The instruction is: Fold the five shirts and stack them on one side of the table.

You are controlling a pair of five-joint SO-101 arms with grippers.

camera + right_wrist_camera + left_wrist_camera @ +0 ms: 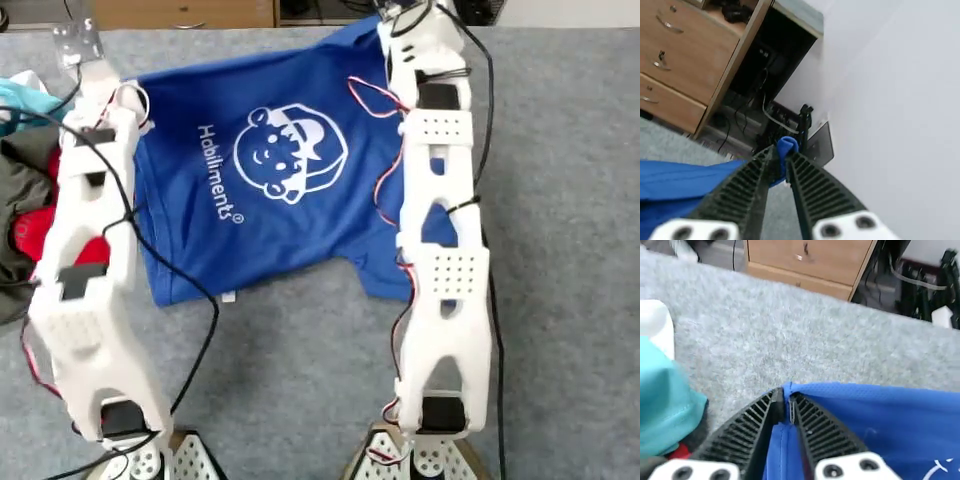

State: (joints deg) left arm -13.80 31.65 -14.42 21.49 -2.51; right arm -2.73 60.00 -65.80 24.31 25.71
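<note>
A blue shirt with a white cartoon print lies spread across the far half of the grey table. My left gripper is shut on the blue shirt's corner, at its far left end. My right gripper is shut on a bunched blue corner of the same shirt, lifted off the table at the far right. Both white arms stretch from the near edge over the shirt's two sides.
A pile of other shirts, teal, dark grey and red, lies at the left edge. A teal shirt shows beside my left gripper. A wooden drawer cabinet stands beyond the table. Bare grey carpet-like table surface lies near.
</note>
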